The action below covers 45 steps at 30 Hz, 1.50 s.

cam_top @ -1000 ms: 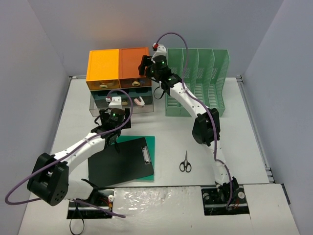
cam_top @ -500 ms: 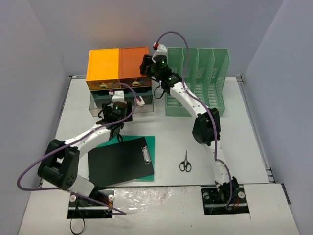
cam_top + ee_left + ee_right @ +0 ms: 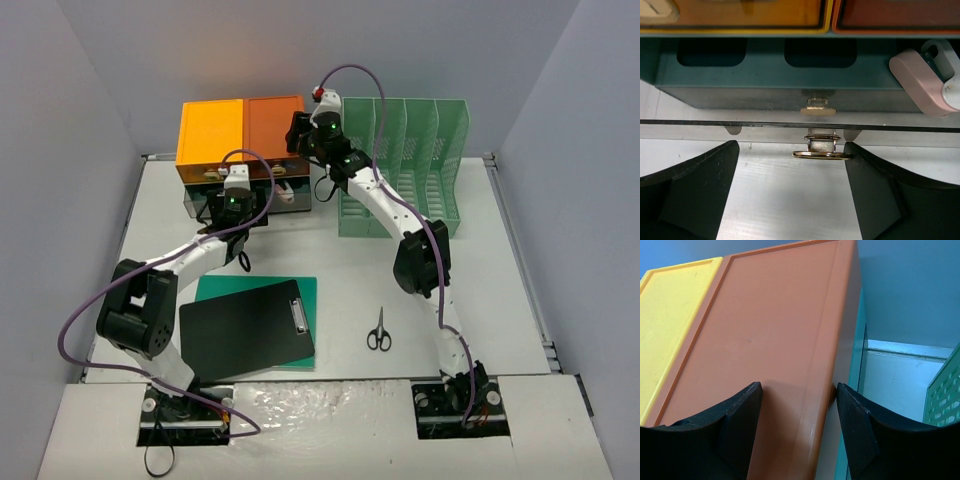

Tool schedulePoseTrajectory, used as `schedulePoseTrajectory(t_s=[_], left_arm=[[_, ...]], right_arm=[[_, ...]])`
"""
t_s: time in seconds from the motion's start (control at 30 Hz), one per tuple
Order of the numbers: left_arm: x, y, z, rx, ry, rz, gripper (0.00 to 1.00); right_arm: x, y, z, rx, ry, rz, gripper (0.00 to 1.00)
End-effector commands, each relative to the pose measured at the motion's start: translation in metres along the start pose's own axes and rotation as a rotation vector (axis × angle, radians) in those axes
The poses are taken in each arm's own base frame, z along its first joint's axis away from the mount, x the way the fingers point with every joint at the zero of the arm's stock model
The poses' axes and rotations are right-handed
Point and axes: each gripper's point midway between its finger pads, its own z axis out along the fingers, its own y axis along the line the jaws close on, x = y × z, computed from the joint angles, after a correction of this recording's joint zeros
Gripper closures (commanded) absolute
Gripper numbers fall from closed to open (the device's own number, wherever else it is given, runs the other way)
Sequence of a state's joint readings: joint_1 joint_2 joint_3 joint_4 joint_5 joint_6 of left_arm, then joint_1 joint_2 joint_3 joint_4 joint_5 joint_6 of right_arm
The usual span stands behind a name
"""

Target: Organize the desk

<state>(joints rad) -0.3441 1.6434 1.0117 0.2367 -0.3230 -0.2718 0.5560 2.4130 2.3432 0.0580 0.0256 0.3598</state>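
Hovering right at the front of the drawer unit, the left fingers are spread wide with the little metal pull of the lower drawer sitting between them, touching the right one; the right fingers straddle the right edge of the unit's orange top, can't tell if they're actually pinching it; the white counter lies under everything, grey-lilac walls round it; on it a black clipboard over a green sheet, scissors off to the right of that, green file rack just beside the drawers.
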Motion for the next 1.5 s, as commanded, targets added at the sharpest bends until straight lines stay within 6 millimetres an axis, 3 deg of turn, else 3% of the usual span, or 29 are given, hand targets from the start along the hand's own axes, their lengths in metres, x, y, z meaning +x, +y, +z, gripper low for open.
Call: schedulePoseTrajectory(t_s=[0.0, 0.6, 0.83, 0.93, 1.13, 1.33, 1.47], left_arm=[[-0.073, 0.014, 0.013, -0.048, -0.201, -0.084, 0.17], [-0.095, 0.0, 0.06, -0.026, -0.24, -0.074, 0.17], [-0.101, -0.002, 0.055, -0.009, -0.248, -0.08, 0.17], [-0.093, -0.002, 0.043, 0.007, -0.243, -0.111, 0.17], [-0.056, -0.012, 0.03, 0.046, -0.193, -0.146, 0.18], [-0.043, -0.025, 0.022, 0.115, -0.204, -0.208, 0.18], [-0.036, -0.036, 0.028, 0.167, -0.199, -0.218, 0.18]], right_arm=[[0.044, 0.024, -0.02, -0.051, 0.172, -0.07, 0.43], [0.056, 0.032, -0.026, -0.06, 0.207, -0.071, 0.43], [0.061, 0.032, -0.026, -0.061, 0.218, -0.074, 0.43], [0.061, 0.034, -0.026, -0.064, 0.217, -0.077, 0.43], [0.059, 0.033, -0.025, -0.063, 0.211, -0.08, 0.43], [0.061, 0.034, -0.023, -0.061, 0.213, -0.077, 0.43], [0.062, 0.037, -0.021, -0.066, 0.21, -0.077, 0.43]])
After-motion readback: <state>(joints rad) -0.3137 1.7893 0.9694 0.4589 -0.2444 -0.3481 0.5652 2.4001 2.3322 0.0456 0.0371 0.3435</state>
